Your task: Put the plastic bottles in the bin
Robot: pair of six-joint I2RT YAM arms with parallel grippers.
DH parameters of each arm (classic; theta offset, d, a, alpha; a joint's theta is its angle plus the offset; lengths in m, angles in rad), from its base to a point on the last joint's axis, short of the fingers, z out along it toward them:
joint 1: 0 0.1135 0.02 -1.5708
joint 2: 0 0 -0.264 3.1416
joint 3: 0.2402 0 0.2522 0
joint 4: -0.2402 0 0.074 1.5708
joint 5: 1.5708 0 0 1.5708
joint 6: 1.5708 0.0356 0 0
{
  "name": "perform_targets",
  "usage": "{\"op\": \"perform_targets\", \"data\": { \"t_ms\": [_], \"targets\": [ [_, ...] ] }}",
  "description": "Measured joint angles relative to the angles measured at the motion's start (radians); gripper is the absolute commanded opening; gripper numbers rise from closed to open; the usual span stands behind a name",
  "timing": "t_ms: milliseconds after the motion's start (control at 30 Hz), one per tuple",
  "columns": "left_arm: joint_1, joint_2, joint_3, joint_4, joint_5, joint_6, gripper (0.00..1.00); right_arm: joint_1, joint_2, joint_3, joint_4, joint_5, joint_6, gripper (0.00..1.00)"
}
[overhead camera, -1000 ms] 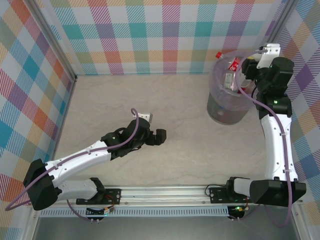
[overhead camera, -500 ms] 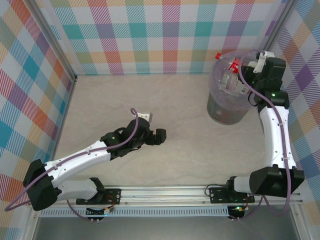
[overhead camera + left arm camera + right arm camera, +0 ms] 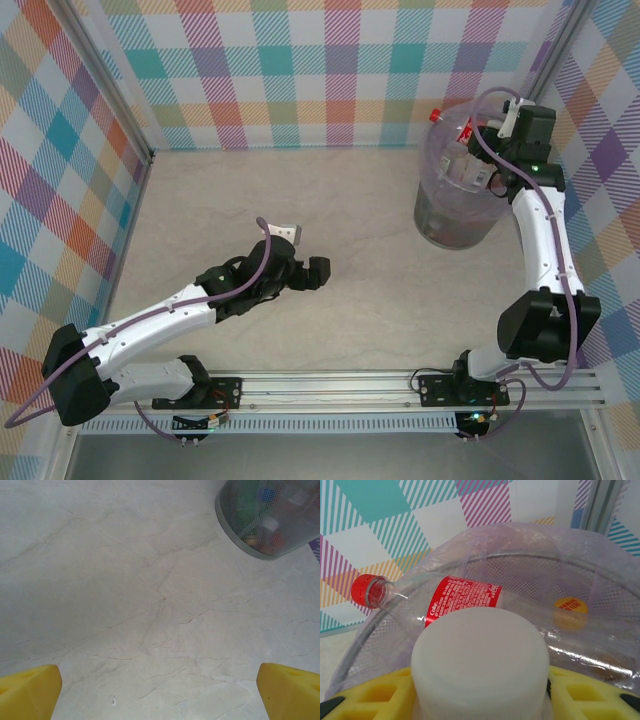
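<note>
Directly above the bin (image 3: 452, 215), the right gripper (image 3: 480, 700) clamps what seems a pale bottle (image 3: 480, 655), end-on, axis aimed into the mouth at 12 o'clock, past a red-labelled bottle (image 3: 462, 597) lying across the rim. The left gripper (image 3: 160, 692), wide open and empty, hangs well apart at 8 o'clock.

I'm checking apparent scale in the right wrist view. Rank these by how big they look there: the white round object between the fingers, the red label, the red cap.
1. white round object, though nearness to the camera inflates it
2. red label
3. red cap
</note>
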Motion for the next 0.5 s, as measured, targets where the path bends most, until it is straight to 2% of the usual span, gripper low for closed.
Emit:
{"op": "perform_targets", "data": {
  "t_ms": [333, 500],
  "targets": [
    [0.000, 0.000, -0.003, -0.005, -0.010, 0.000, 0.99, -0.005, 0.057, 0.017, -0.025, -0.114, 0.014, 0.25],
    [0.000, 0.000, -0.003, -0.006, -0.011, 0.000, 0.99, -0.006, 0.064, 0.006, -0.031, -0.220, 0.027, 0.26]
  ]
}}
